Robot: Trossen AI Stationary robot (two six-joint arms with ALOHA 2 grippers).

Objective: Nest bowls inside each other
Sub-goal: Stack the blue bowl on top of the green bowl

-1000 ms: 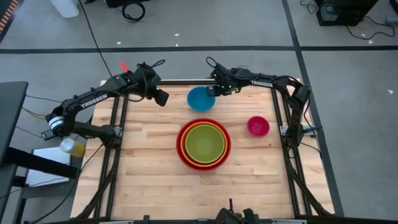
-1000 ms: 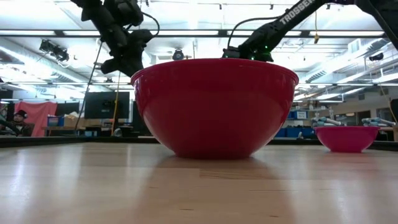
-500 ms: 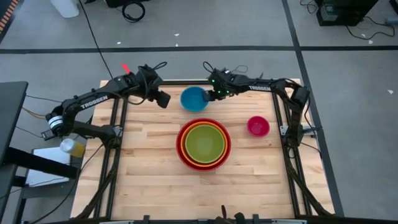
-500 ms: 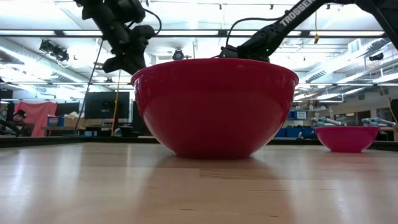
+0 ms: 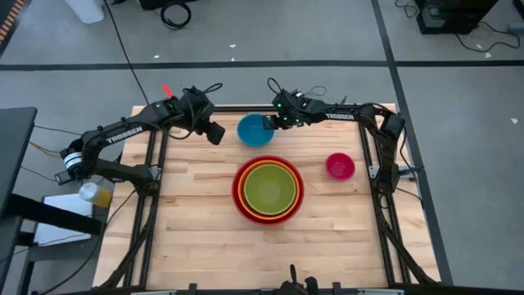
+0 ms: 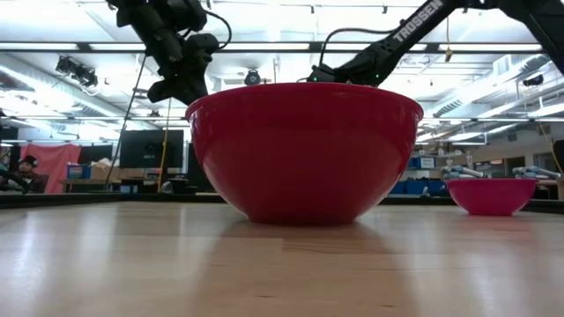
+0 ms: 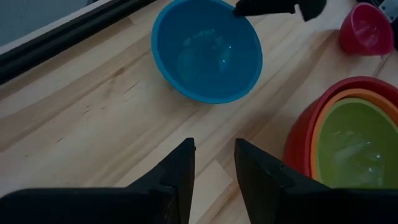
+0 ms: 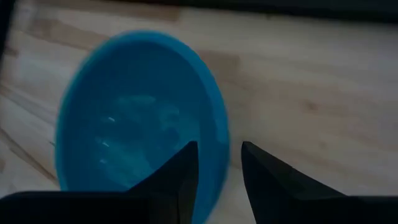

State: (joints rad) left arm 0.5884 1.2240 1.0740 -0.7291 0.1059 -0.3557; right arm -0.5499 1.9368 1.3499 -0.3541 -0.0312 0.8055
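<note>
The blue bowl stands on its base near the table's far edge. My right gripper is open at the bowl's right rim, slanting down, with one finger over the inside and one outside. My left gripper hangs open above the table just left of the bowl. The red bowl sits mid-table with the orange bowl and the yellow-green bowl nested in it. The small pink bowl stands alone at the right. My right gripper stands astride the blue bowl's right rim, coming from the table's right and above. Whether either finger touches the rim I cannot tell. The bowl rests upright on the table.
The table's dark frame rail runs along the far edge behind the blue bowl. Bare wood lies between the blue bowl and the red stack and across the near half of the table. In the low view the red bowl hides the blue one.
My right gripper has moved toward the table's left edge, tipping steeper. The blue bowl has slid along the table toward the left, nearer my left gripper, and stays upright.
</note>
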